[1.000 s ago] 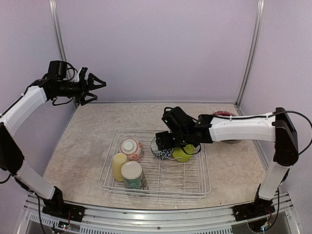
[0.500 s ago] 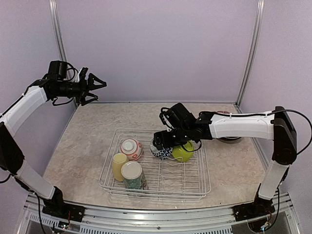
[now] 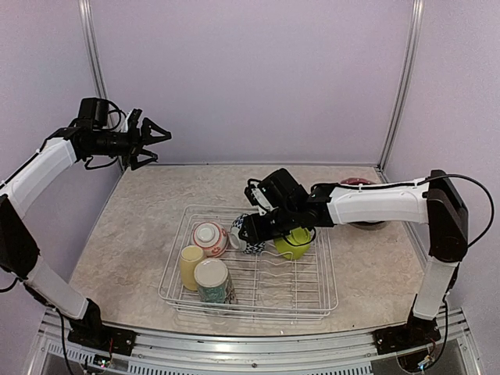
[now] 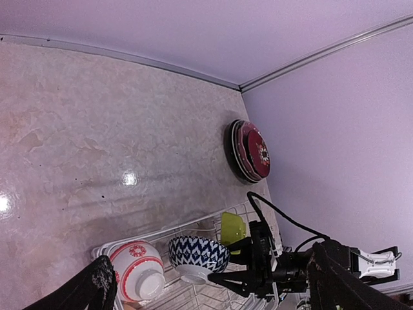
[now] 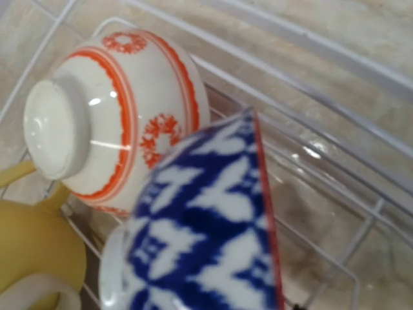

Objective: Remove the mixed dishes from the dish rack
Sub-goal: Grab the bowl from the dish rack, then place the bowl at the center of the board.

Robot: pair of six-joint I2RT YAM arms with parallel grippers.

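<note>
Top view: right end effector (image 3: 251,233) is narrowing around the blue-and-white bowl (image 3: 240,233), which is now tipping toward the red-patterned bowl (image 3: 209,237) in the dish rack (image 3: 297,283). Left end effector (image 3: 152,141) is hanging spread wide.

Right wrist: the bowl's filling the lens and I can't tell if it's pinched yet. Probably next out.

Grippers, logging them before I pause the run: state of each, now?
Left gripper: open, holding nothing.
Right gripper: against the blue-and-white bowl; half open and closing.
</note>
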